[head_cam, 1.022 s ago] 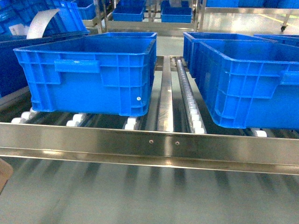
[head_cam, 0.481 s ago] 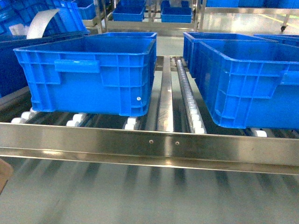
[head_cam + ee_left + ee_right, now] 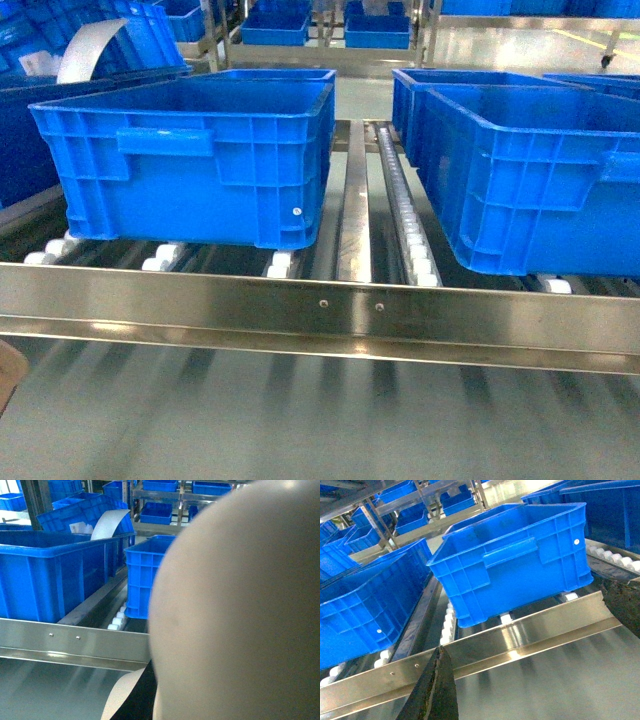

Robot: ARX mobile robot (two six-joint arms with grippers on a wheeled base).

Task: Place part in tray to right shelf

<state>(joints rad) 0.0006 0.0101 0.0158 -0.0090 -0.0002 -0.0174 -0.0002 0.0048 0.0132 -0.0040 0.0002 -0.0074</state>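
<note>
Tray (image 3: 235, 605) just before shelf rail (image 3: 75, 642)

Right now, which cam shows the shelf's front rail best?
Head view: the front rail spans the full width, square-on, both screws visible. The right wrist view shows it tilted diagonally, partly behind the right pincer. In the left wrist view the beige tray hides its right part.

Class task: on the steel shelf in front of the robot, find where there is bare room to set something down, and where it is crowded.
Free: the strip of roller tracks between the left crate and right crate, and the narrow band behind the front rail. Crowded: both sides, where crates cover the rollers.
</note>
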